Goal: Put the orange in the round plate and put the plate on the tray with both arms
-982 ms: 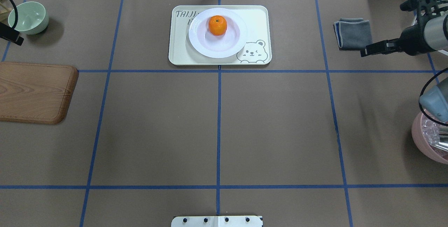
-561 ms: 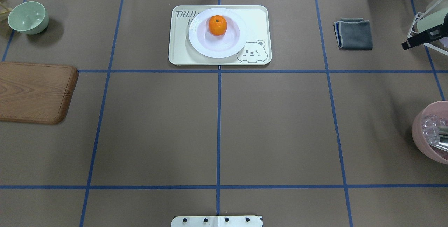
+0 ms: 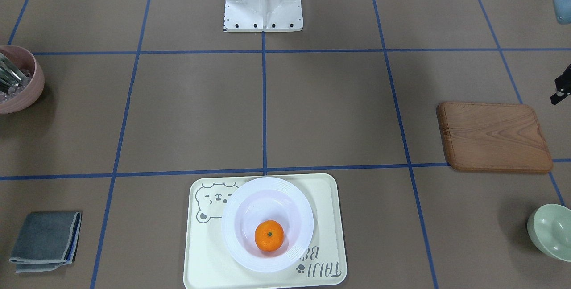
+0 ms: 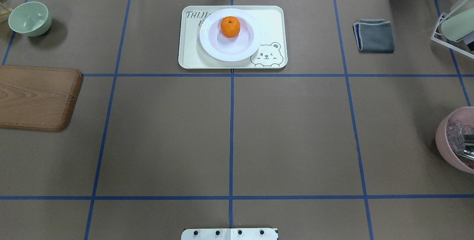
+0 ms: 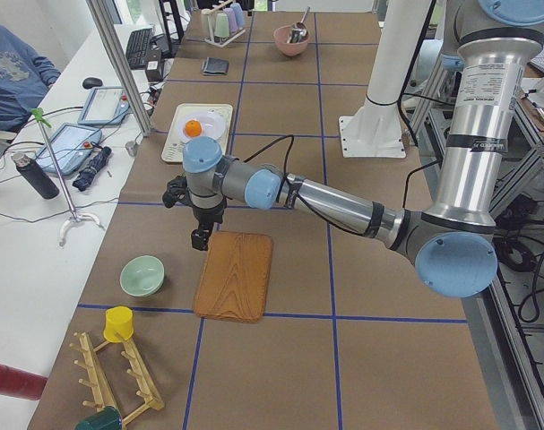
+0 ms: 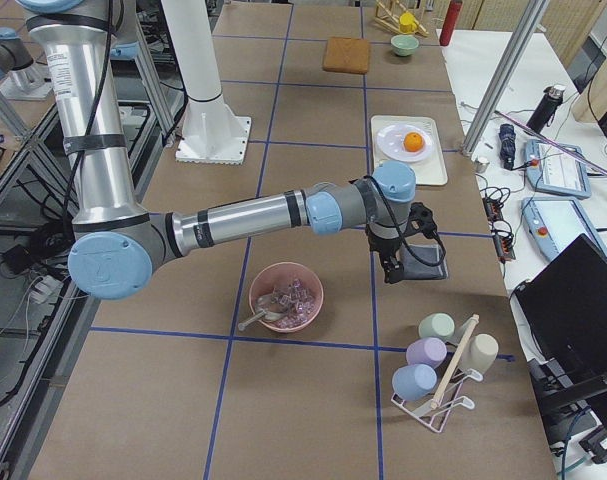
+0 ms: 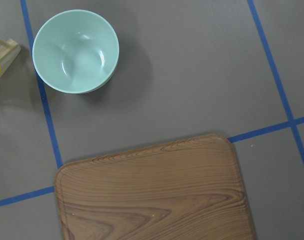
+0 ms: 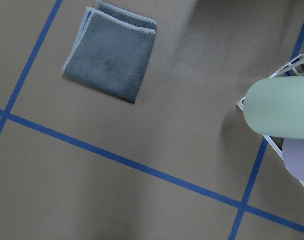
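At the left end of the brown-papered table (image 4: 166, 132) with its blue tape grid stands a pale green round bowl (image 4: 29, 18), and nearer the robot lies a brown wooden board with rounded corners (image 4: 37, 97). The left gripper (image 5: 200, 239) hangs pointing down above the table close to that board's edge; its jaws are wide open. At the middle of the far side lies the large cream rectangular tray with a grey bear drawing (image 4: 272, 21). The glossy white round plate with the ribbed rim (image 4: 229, 49) sits on it, covering part of the lettering, and the small bright-orange mandarin (image 4: 230, 26) rests in the plate's sunken centre, stem dot up. Neither gripper touches any of them. Further right lies a folded grey cloth (image 4: 374, 35). The right gripper (image 6: 391, 270) hangs pointing down near that cloth; its jaws are wide open too. At the right edge stands a white wire rack (image 4: 439, 36) holding pastel cups, and nearer the robot a pink round bowl (image 4: 450, 143) containing clear pieces and a metal utensil.
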Robot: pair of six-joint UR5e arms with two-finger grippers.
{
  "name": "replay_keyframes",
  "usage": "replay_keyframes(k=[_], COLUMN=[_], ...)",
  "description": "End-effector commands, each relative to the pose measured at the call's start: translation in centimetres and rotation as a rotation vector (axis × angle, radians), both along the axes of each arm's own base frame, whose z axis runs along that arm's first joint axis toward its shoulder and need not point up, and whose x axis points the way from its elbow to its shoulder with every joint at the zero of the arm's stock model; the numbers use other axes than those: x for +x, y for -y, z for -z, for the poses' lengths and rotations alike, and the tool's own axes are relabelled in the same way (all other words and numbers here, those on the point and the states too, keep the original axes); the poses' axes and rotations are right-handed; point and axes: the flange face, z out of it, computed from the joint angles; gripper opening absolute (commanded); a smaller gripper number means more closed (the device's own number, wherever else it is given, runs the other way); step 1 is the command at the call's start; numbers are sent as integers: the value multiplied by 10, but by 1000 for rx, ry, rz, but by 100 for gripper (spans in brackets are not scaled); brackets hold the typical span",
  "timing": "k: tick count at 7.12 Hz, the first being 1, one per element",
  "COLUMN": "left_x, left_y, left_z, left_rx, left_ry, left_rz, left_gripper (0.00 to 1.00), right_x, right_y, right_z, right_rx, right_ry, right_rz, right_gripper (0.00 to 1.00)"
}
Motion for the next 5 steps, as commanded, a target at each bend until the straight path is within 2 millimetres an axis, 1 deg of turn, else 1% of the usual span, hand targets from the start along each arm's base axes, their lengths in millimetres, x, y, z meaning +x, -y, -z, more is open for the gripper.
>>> replay_keyframes(k=[1,2,3,4,5], left_x=[-4,-7,-7,-7,-7], left_y=[-2,-4,-3,-4,-6], left_z=[-6,-6,-4,-7,-14], left_rx=[-53,-57,-82,-94,-108], left_ry=[7,6,-1,2,3], left_rz=[0,4,5,5,5], left_gripper=[98,98,98,98,98], right_x=[24,25,30,30,30], right_y=[-19,-20,-35,-44,-49], right_z=[-22,-27,-42,-44,-49], right_rx=[-49,-51,-64,-66,-75], right_ry=[10,-19,-51,-53,-50], right_rz=[-8,-11,-17,-16,-15], right_gripper=[100,100,100,100,100])
